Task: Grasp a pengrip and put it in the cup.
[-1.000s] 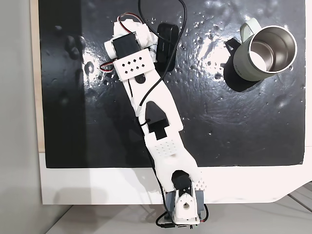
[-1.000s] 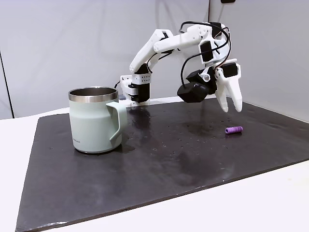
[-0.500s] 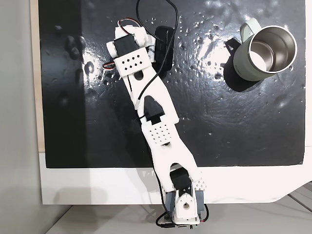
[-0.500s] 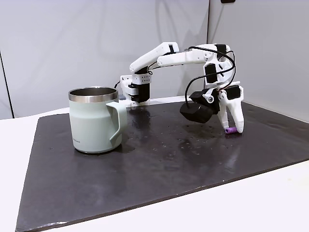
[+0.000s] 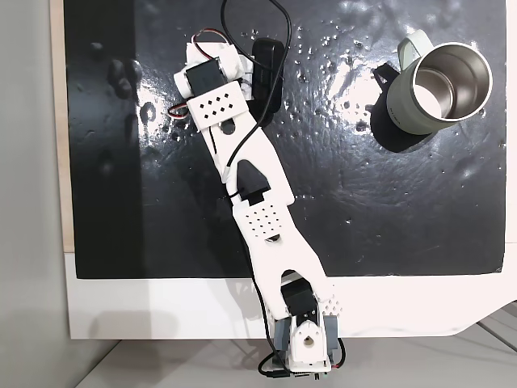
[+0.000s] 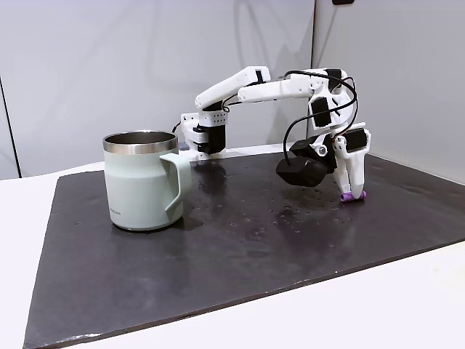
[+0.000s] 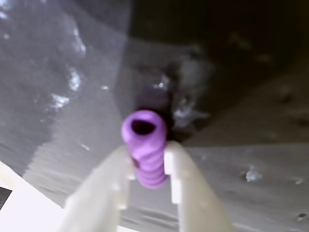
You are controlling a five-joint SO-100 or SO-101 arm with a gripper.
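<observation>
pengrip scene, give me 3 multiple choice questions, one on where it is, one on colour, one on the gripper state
1. Where is the pengrip?
A. inside the cup
B. on the dark mat, between the gripper's fingers
C. on the white table edge

2. What colour is the pengrip?
A. purple
B. orange
C. black

3. How does the gripper stand?
A. raised high above the cup
B. down at the mat, fingers on either side of the pengrip
C. gripping the cup's handle

Answers: 1 B, the pengrip lies on the mat, far from the cup. 2 A, the wrist view shows it purple. 3 B, the gripper reaches the mat with a finger each side.
</observation>
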